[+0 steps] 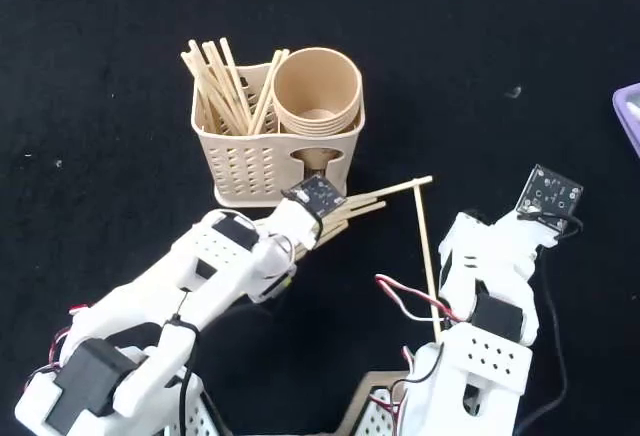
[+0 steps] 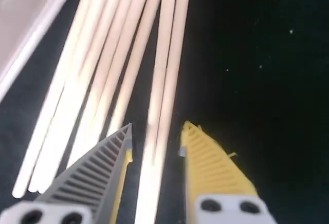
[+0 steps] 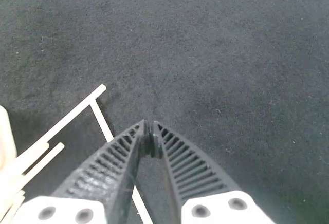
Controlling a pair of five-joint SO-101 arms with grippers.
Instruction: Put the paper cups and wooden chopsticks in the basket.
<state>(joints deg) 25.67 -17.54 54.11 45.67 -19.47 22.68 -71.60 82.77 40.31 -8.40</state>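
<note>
A beige basket point(image 1: 250, 166) stands at the back of the black table. It holds a stack of paper cups point(image 1: 317, 91) and a bunch of wooden chopsticks point(image 1: 225, 86). More chopsticks point(image 1: 365, 203) lie fanned out on the table in front of the basket. My left gripper point(image 2: 154, 136) is open low over them, with two chopsticks point(image 2: 162, 106) between its fingers. A single chopstick point(image 1: 427, 256) lies apart, running toward the front. My right gripper point(image 3: 149, 127) is shut on nothing, above the table to the right of this single chopstick point(image 3: 103, 124).
A purple object point(image 1: 630, 111) sits at the table's right edge. The black table point(image 1: 500, 76) stretches open to the right of the basket and behind it. The basket's pale wall point(image 2: 25, 18) is close beside the left gripper.
</note>
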